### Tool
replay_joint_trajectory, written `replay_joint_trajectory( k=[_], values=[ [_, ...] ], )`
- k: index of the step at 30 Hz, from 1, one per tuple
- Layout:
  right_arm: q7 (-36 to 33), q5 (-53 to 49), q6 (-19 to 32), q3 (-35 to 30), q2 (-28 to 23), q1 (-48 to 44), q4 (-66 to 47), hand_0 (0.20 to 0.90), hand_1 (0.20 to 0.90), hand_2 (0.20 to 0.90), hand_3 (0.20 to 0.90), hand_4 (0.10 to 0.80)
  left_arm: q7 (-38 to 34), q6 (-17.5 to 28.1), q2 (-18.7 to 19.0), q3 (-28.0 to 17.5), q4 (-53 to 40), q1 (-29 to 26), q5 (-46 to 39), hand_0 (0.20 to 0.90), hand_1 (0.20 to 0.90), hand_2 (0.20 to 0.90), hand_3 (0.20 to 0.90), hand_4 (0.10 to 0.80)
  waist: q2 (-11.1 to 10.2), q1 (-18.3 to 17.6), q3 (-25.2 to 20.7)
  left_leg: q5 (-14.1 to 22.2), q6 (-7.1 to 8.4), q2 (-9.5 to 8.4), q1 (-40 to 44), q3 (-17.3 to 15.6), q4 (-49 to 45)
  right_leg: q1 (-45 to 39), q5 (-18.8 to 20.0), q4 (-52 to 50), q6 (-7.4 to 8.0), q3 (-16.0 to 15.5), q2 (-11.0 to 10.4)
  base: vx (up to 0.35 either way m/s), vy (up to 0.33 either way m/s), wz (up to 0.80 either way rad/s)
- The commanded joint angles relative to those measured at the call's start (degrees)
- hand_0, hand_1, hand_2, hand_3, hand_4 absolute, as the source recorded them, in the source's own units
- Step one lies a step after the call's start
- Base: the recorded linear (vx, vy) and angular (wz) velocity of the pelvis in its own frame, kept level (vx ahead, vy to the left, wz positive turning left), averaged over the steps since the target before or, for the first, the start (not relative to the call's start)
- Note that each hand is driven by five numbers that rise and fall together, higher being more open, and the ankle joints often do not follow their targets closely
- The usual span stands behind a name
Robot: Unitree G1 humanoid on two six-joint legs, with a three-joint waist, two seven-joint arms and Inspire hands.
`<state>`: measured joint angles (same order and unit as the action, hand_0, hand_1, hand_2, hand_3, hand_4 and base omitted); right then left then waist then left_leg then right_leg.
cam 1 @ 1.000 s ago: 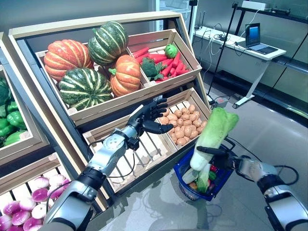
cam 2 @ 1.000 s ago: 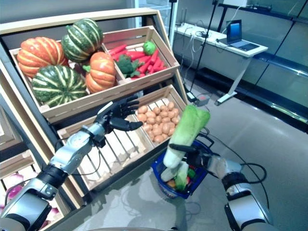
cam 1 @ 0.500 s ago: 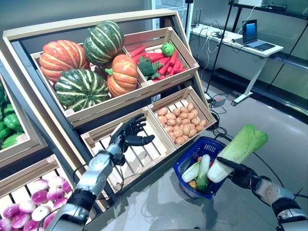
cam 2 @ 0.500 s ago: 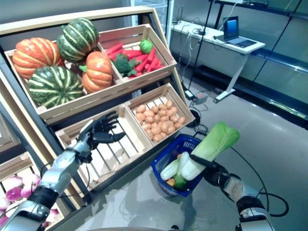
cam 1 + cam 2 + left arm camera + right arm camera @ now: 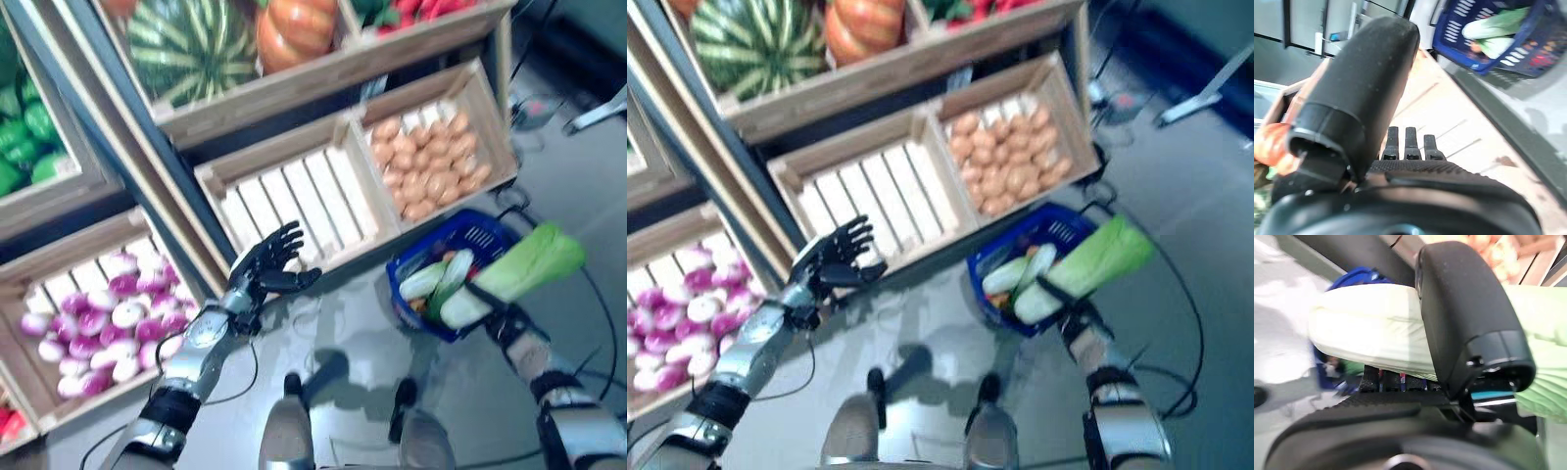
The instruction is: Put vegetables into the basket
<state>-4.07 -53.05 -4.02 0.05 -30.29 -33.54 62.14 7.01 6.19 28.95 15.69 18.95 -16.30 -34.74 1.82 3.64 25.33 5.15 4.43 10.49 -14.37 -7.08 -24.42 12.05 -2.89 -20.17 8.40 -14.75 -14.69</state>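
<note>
The blue basket (image 5: 477,234) stands on the floor in front of the stand's lower crates; it also shows in the left wrist view (image 5: 1488,35). Long pale green and white vegetables (image 5: 437,279) lie in it. My right hand (image 5: 498,315) is shut on a Chinese cabbage (image 5: 524,269), held tilted over the basket's right rim; in the right wrist view my thumb (image 5: 1464,318) lies over the cabbage (image 5: 1366,333). My left hand (image 5: 266,273) is open and empty, fingers spread, above the floor in front of the empty slatted crate (image 5: 294,201).
The wooden vegetable stand (image 5: 176,196) fills the left and back, with slanted crates down to floor level. A crate of potatoes (image 5: 431,162) sits just behind the basket. Grey floor (image 5: 343,333) lies between my hands.
The camera has tilted down, shifting the whole picture. My left hand has dropped from the empty crate to in front of it. My right hand still holds the cabbage by the basket's right rim.
</note>
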Motion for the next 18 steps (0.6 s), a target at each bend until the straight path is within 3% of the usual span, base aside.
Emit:
replay_joint_trajectory(
  k=[1, 3, 7, 8, 15, 16, 18],
  values=[
    [0.3, -3.3, 7.6, -2.3, -5.3, -3.8, -0.6, 0.300, 0.300, 0.300, 0.300, 0.400, -1.2, 8.6, 2.8, -0.5, -7.3, -2.1, -3.7, 0.900, 0.900, 0.900, 0.900, 0.800, -1.2, 1.3, -2.5, 10.9, -0.63, 0.06, -4.7, 2.3, -15.1, 1.5, -7.0, -13.5, -3.86, 1.9, -2.4, -0.097, 0.042, 0.07],
    [1.1, -3.1, 7.4, -2.5, -7.4, -5.8, 1.1, 0.300, 0.300, 0.300, 0.300, 0.400, -1.6, 9.5, 3.4, 0.4, -7.4, -2.5, -4.3, 0.900, 0.900, 0.900, 0.900, 0.800, -0.7, 1.3, -1.0, 13.3, -1.36, 0.29, -8.3, 2.6, -20.5, 6.1, -9.0, -19.9, -4.12, 2.5, -4.1, -0.137, 0.054, 0.14],
    [0.7, -3.5, 7.1, -2.1, -10.4, -10.0, 3.7, 0.300, 0.300, 0.300, 0.300, 0.400, -2.5, 11.1, 3.9, 2.2, -7.0, -3.9, -6.1, 0.900, 0.900, 0.900, 0.900, 0.800, 0.4, 0.9, 1.2, 17.9, -1.29, 0.74, -14.7, 3.5, -31.0, 14.5, -12.6, -31.3, -4.00, 4.5, -7.0, -0.074, 0.040, 0.17],
    [0.7, -3.6, 7.1, -2.2, -10.8, -10.4, 4.0, 0.300, 0.300, 0.300, 0.300, 0.400, -2.5, 11.5, 4.1, 2.5, -6.9, -4.0, -6.6, 0.900, 0.900, 0.900, 0.900, 0.800, 0.6, 0.8, 1.5, 20.0, -0.83, 0.80, -15.1, 4.1, -33.0, 15.4, -14.4, -33.5, -3.39, 5.3, -7.2, -0.029, 0.029, 0.05],
    [0.5, -2.6, 6.7, -1.4, -13.8, -13.7, 4.8, 0.300, 0.300, 0.300, 0.300, 0.400, -2.4, 13.4, 4.3, 3.7, -6.3, -4.8, -8.9, 0.900, 0.900, 0.900, 0.900, 0.800, 1.8, 0.0, 2.5, 23.5, -0.25, 1.41, -21.2, 5.3, -41.1, 23.4, -17.8, -41.4, -3.57, 7.8, -8.0, -0.033, 0.005, 0.00],
    [-0.1, -2.5, 6.2, -1.0, -14.5, -14.2, 4.7, 0.900, 0.900, 0.900, 0.900, 0.800, -2.4, 13.3, 4.5, 3.7, -6.4, -4.8, -9.3, 0.900, 0.900, 0.900, 0.900, 0.800, 1.9, -0.1, 2.5, 23.9, -0.20, 1.44, -22.1, 5.5, -42.1, 24.5, -18.2, -42.3, -3.57, 8.0, -8.0, -0.045, -0.005, 0.05],
    [-0.1, -2.7, 5.8, -0.7, -15.1, -14.9, 4.3, 0.900, 0.900, 0.900, 0.900, 0.800, -2.1, 13.3, 4.7, 3.6, -6.3, -4.8, -9.9, 0.900, 0.900, 0.900, 0.900, 0.800, 2.0, -0.2, 2.3, 24.3, -0.24, 1.51, -23.0, 5.7, -43.0, 25.8, -18.8, -43.5, -3.63, 8.3, -7.9, -0.016, -0.001, 0.02]
  ],
)
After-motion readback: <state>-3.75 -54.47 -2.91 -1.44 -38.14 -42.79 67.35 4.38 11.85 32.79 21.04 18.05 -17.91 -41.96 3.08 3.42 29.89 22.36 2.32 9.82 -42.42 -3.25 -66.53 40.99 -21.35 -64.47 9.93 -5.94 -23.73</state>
